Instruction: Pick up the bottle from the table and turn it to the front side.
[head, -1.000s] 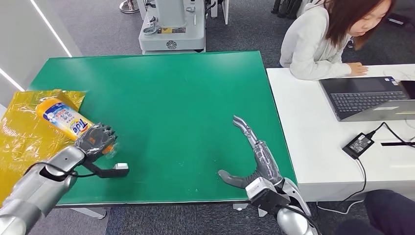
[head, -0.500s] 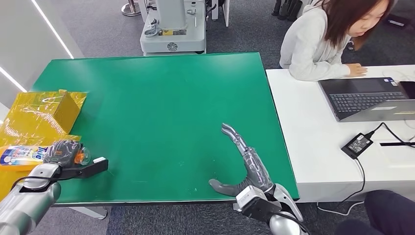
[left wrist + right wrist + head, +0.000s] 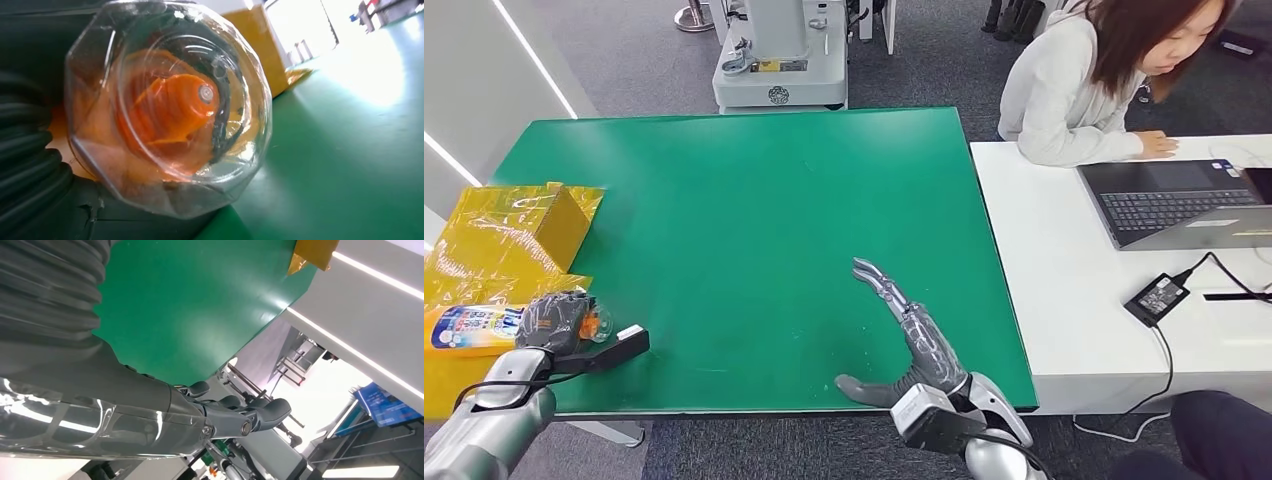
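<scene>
At the near left corner of the green table, the left hand grips the bottle around its neck, holding it on its side over the yellow box. Its clear cap faces the wrist camera. The right hand hovers above the table's near edge, fingers extended and holding nothing.

A yellow bottle with a blue-and-white label and clear orange cap, green table, yellow box.
</scene>
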Robot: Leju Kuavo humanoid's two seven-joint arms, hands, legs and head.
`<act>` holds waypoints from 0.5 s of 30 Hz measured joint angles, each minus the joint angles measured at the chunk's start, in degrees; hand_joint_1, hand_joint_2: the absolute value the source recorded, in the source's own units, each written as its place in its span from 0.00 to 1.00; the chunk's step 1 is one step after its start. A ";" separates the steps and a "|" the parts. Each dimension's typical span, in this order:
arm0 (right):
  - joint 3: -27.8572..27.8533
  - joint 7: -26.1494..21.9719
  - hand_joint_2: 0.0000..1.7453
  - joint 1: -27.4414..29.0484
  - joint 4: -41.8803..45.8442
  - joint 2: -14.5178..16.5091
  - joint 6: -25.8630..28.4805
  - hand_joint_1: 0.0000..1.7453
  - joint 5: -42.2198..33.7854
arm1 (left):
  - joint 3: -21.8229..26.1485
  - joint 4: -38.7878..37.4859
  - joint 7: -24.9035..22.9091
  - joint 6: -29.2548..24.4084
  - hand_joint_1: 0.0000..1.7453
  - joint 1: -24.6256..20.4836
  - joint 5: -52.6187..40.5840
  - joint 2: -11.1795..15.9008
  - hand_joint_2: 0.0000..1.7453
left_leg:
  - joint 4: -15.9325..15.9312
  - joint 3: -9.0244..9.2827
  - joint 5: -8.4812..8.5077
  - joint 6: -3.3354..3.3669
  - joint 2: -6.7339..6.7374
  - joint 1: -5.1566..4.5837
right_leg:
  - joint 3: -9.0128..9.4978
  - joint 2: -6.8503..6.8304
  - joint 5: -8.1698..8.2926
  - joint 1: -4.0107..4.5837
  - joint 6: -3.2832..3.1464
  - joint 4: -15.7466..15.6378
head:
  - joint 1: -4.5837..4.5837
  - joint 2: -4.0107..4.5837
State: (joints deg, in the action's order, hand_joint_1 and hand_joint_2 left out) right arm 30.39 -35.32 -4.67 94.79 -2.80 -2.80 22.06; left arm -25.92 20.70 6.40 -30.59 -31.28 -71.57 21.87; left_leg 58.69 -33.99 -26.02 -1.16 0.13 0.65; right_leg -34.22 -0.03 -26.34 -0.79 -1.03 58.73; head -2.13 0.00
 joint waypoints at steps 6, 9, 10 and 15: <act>0.32 -0.06 1.00 -1.48 -0.98 0.00 -0.54 0.00 -0.05 | 1.44 0.00 1.28 -6.11 1.00 1.73 -1.77 -1.05 1.00 | 0.00 0.00 0.01 0.01 -0.09 -0.01 | 0.04 -0.13 0.00 -0.02 0.00 -0.01 | 0.00 0.00; 0.58 0.02 1.00 -2.17 -1.40 0.00 -0.63 0.00 -0.14 | 2.16 0.01 1.73 -8.59 1.00 2.45 -2.79 -1.51 1.00 | 0.00 0.01 0.03 0.03 -0.11 -0.01 | 0.05 -0.16 0.00 -0.02 0.00 -0.01 | 0.00 0.00; 0.66 0.05 1.00 -2.34 -1.53 0.00 -0.63 0.00 -0.14 | 2.30 0.03 1.68 -9.14 0.99 2.67 -3.21 -1.64 1.00 | 0.00 0.01 0.03 0.03 -0.12 -0.01 | 0.05 -0.17 0.00 -0.02 0.00 -0.01 | 0.01 0.00; 1.04 0.03 1.00 -2.63 -2.29 0.00 -0.55 0.00 -0.16 | 4.79 2.41 1.32 -10.06 0.58 4.91 -6.04 -2.39 1.00 | 0.00 0.02 0.03 0.03 -0.11 -0.01 | 0.05 -0.16 0.00 -0.02 0.00 -0.01 | -0.01 0.00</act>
State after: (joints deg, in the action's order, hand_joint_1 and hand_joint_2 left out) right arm 31.43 -35.29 -7.30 92.49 -2.80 -3.36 21.90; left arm -21.13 23.11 7.72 -40.65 -26.37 -77.61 19.48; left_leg 58.69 -33.96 -26.00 -1.13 0.01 0.64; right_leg -34.17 -0.19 -26.34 -0.81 -1.02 58.72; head -2.13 0.00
